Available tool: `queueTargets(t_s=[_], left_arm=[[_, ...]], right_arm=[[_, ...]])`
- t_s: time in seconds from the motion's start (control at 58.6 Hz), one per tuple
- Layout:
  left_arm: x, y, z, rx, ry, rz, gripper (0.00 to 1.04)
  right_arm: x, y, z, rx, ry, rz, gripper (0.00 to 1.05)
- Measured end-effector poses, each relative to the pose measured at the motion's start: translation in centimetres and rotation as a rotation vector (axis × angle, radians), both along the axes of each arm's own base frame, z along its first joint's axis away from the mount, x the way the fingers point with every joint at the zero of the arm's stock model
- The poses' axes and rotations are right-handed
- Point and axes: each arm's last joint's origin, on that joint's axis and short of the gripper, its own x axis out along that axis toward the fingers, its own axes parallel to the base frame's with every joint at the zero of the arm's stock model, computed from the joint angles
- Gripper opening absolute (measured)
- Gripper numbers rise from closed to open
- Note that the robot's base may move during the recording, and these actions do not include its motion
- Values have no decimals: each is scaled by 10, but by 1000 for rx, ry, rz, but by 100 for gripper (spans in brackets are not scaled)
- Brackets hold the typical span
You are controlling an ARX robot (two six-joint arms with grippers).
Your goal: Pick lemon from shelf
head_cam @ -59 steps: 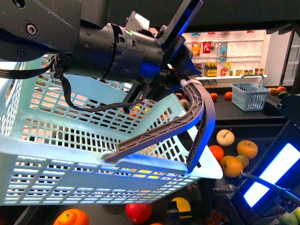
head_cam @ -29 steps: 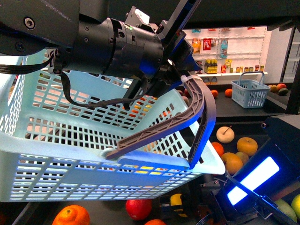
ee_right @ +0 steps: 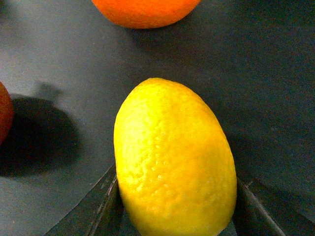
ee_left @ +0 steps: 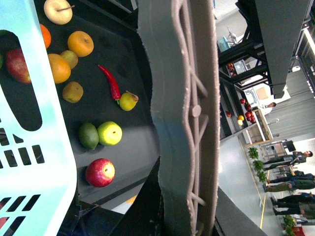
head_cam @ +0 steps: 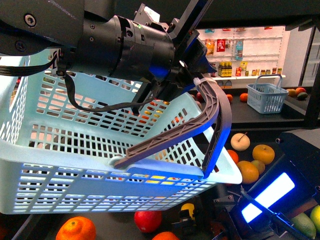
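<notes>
The lemon [ee_right: 172, 157] is bright yellow and fills the right wrist view, standing between the two dark jaws of my right gripper [ee_right: 174, 209], which is shut on it just above the dark shelf tray [ee_right: 266, 69]. In the front view only a bit of the lemon [head_cam: 188, 209] shows below the basket. My left gripper [head_cam: 194, 75] is shut on the grey-brown basket handle [head_cam: 212, 115] and holds the light blue basket [head_cam: 75, 165] up in front of the shelf. The handle [ee_left: 179, 113] runs down the middle of the left wrist view.
An orange [ee_right: 145, 10] and a red fruit [ee_right: 4, 115] lie close to the lemon. Oranges [head_cam: 75, 230], a red apple [head_cam: 148, 220] and pears [head_cam: 240, 142] lie on the trays. A red apple [ee_left: 100, 172], green apple [ee_left: 109, 132] and chili [ee_left: 110, 82] show below the basket.
My right arm's blue-lit panel has moved left and lower in the front view. The lemon has shifted slightly up. The basket has stayed held up, shifting only a little.
</notes>
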Motion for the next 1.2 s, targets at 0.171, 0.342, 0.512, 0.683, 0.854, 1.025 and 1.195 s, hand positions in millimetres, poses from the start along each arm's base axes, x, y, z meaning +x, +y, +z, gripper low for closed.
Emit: queueTargets(t_s=[0.171,0.342,0.512,0.683,0.854,1.025,1.195], left_arm=[[0,0,0,0,0,0,10],[0,0,0,0,0,0,10],[0,0,0,0,0,0,10],[0,0,0,0,-1,1,10],[0,0,0,0,0,0,10],[0,0,0,0,0,0,10],[0,0,0,0,0,0,10]], right_arm=[[-6,-15,10,2,-12,-22,51],[-15,-41,35,-19,-65,-47,51],[-33,-75,53,-52,-91,-76,50],[-58,-118,66,-76,-82,-128,50],[-80,-159,102,-78,-128,-198,50],[-89,-178,164,-53,-244,-231,50],[-97,-171,229,41,-359,-206,50]])
